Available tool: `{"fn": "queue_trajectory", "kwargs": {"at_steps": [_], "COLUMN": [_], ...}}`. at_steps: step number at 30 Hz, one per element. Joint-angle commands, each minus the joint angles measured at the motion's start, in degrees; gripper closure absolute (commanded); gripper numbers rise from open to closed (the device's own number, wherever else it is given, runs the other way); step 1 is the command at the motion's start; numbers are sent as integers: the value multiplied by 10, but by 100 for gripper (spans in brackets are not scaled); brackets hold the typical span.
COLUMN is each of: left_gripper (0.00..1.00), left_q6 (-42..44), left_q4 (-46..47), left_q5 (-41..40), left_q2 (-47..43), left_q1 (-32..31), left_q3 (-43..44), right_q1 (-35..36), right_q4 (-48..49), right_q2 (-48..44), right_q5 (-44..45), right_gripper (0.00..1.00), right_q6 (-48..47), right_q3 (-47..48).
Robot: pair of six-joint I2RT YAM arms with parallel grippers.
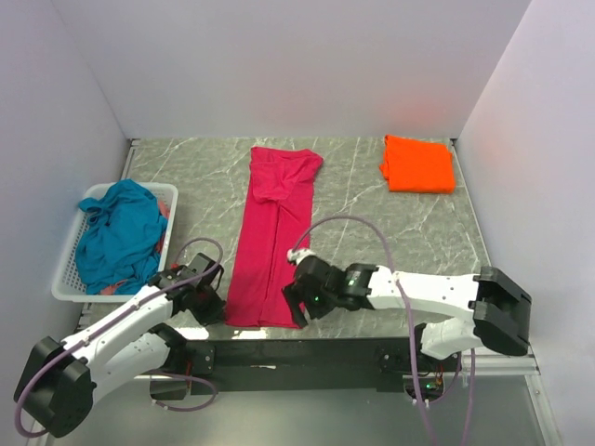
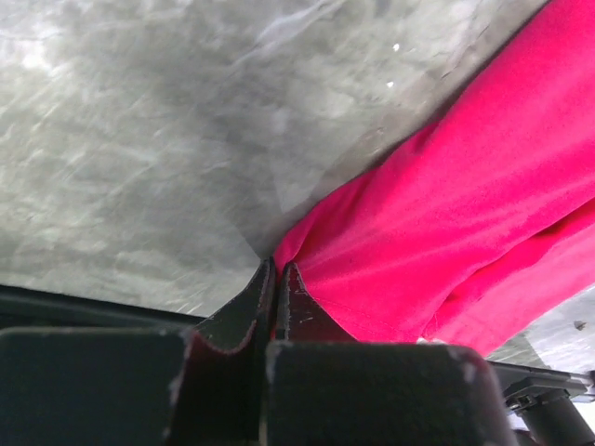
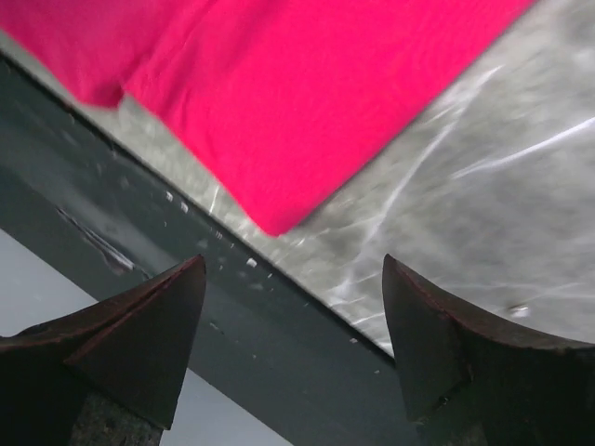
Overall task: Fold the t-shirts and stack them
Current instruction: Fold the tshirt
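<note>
The magenta-pink t-shirt lies folded into a long strip down the middle of the table. My left gripper is at its near left corner, and in the left wrist view the jaws are closed with the shirt's corner pinched at their tips. My right gripper is open and empty just above the shirt's near right corner, at the table's front edge. The orange t-shirt lies folded at the far right. The teal-blue t-shirt is crumpled in the basket.
A white lattice basket stands at the left edge of the table. The dark front rail runs right under both grippers. White walls close in the table on three sides.
</note>
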Motion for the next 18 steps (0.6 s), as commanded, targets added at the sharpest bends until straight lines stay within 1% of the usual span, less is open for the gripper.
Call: {"fn": "queue_trajectory", "kwargs": {"at_steps": [1,3,7,10,11,13,14,15,18], "left_gripper": [99,99,99,99,99,99,99,99,99], "left_q6": [-1,-4,-7,-9,-10,-10,-10,-9,-8], "left_q4": [-34,-27,-9,-5,-7,-11,-10,-10,-12], "left_q5": [10,16,27,27,24,22,18,17,12], "left_q2": [-20,-24,-36,-37,-38,-40,-43,-43,-44], "left_q1": [-2,-2,-4,-4,-4,-4,-4,-4,-4], "left_q3": [12,3,-13,-17,-15,-10,-8,-6,3], "right_q1": [57,74,106,108,108,108,108,108,108], "right_q4": [-16,-24,-17,-2,-2,8,12,17,16], "right_q2": [30,58,95,114,119,126,129,137,157], "right_q5": [60,81,85,98,103,111,111,113,117], "right_gripper": [18,20,23,25,28,29,34,35,42], "right_q6": [30,41,44,52,55,58,58,58,59], "right_q3": [17,33,50,52,54,53,52,52,57]}}
